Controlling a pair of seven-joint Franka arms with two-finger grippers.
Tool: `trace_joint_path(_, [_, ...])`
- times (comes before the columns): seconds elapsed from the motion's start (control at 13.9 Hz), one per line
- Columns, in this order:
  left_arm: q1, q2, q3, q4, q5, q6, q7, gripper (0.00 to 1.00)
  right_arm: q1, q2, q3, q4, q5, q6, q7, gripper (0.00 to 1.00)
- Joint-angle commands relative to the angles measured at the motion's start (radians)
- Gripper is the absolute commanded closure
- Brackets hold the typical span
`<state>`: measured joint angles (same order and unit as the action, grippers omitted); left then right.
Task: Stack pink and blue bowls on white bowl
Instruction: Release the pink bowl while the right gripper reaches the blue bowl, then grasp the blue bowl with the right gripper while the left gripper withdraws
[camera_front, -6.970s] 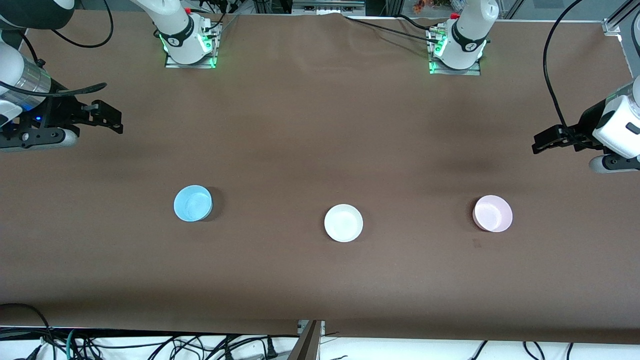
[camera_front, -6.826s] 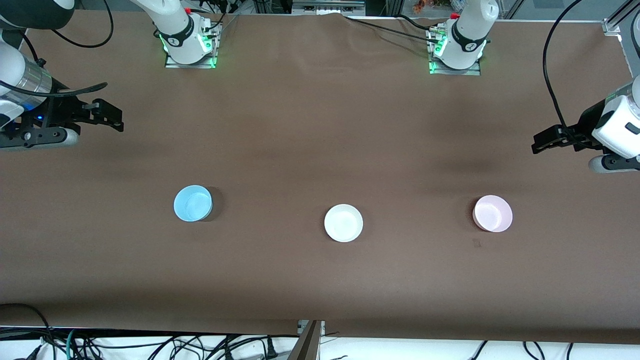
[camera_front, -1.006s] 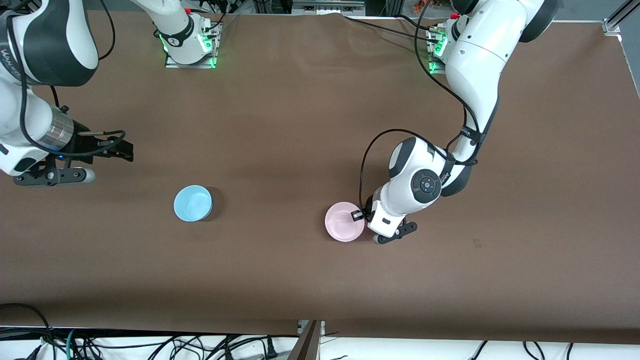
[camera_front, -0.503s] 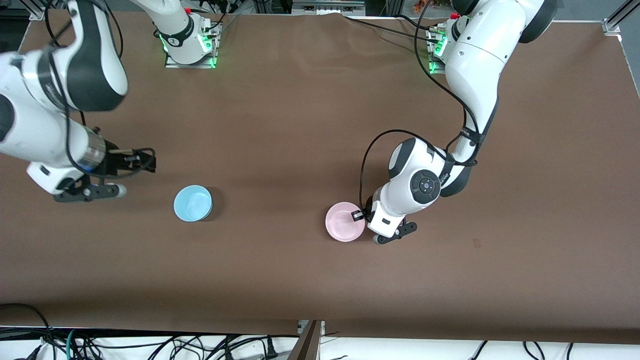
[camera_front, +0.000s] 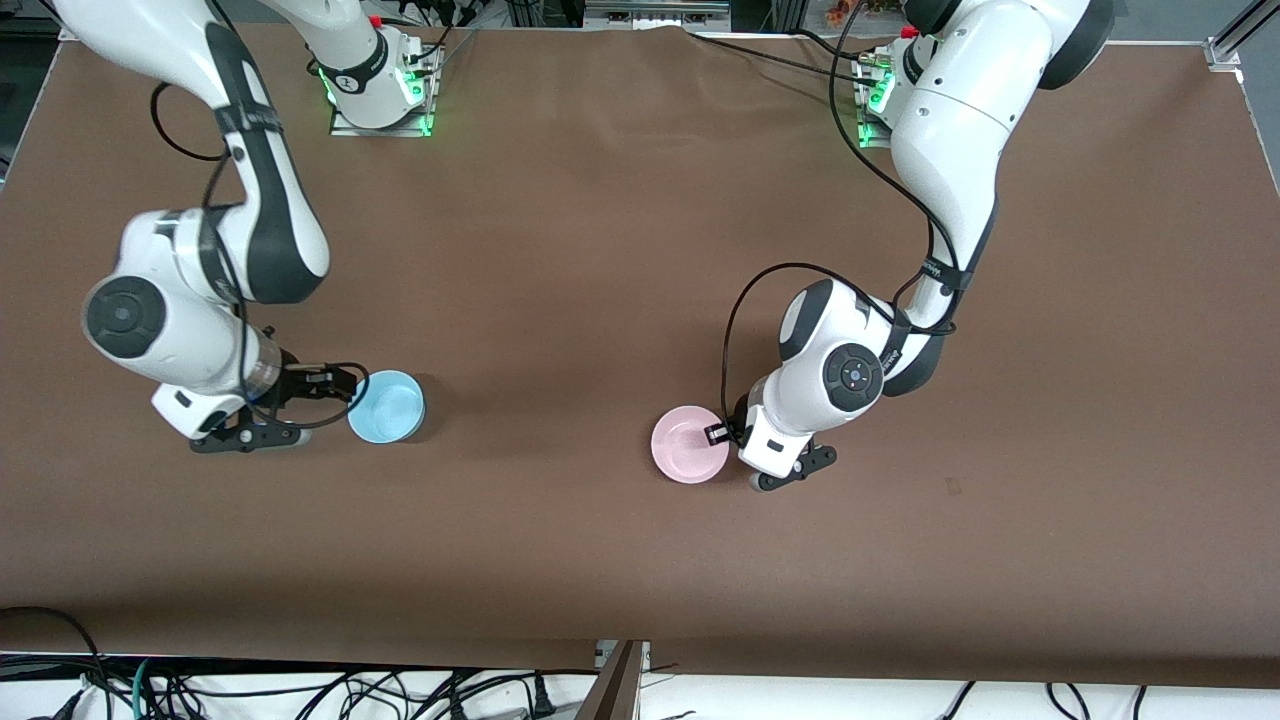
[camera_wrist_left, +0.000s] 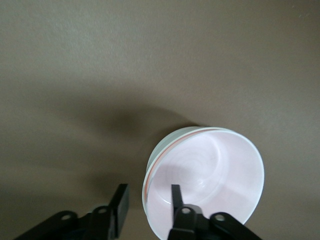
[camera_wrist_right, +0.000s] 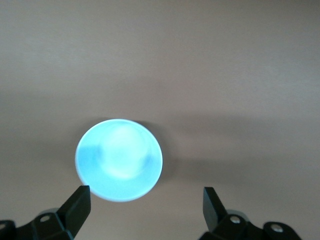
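Pink bowl nested in white; blue bowl about to be taken.

The left gripper (camera_wrist_left: 147, 210) stands parted a little, one finger inside and one outside the wall of the pink bowl (camera_wrist_left: 207, 182), gripping nothing; that bowl sits in the white bowl (camera_wrist_left: 165, 147), whose rim shows just outside it, at mid-table. The right gripper (camera_wrist_right: 145, 202), spread wide and empty, is still well above the table, coming down toward the blue bowl (camera_wrist_right: 119, 159), which rests on the table (camera_front: 600, 250) toward the right arm's end. Risk, as judged: withdrawing sideways, the left inner finger may drag the pink bowl off its seat; the right fingers may push the light blue bowl instead of straddling its rim.
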<state>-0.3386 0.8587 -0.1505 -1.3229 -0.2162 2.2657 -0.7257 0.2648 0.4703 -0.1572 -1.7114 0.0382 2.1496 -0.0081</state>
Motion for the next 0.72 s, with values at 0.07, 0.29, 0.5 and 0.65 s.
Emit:
trace_joint_path(0.07, [0.05, -0.091, 0.006, 0.008, 0.029, -0.127, -0.008, 0.0, -0.002, 0.086, 0.001, -0.019, 0.066, 0.099, -0.015, 0.01])
trace_joint_path(0.29, [0.111, -0.225, 0.069, 0.005, 0.066, -0.328, -0.003, 0.0, -0.006, 0.126, 0.001, -0.028, 0.071, 0.118, -0.016, 0.05])
trace_joint_path(0.5, [0.208, -0.355, 0.069, -0.001, 0.169, -0.512, 0.156, 0.0, -0.012, 0.139, 0.002, -0.039, 0.075, 0.119, -0.015, 0.36])
trace_joint_path(0.65, [0.266, -0.423, 0.072, -0.001, 0.196, -0.578, 0.326, 0.0, -0.013, 0.148, 0.002, -0.04, 0.075, 0.119, -0.016, 0.62])
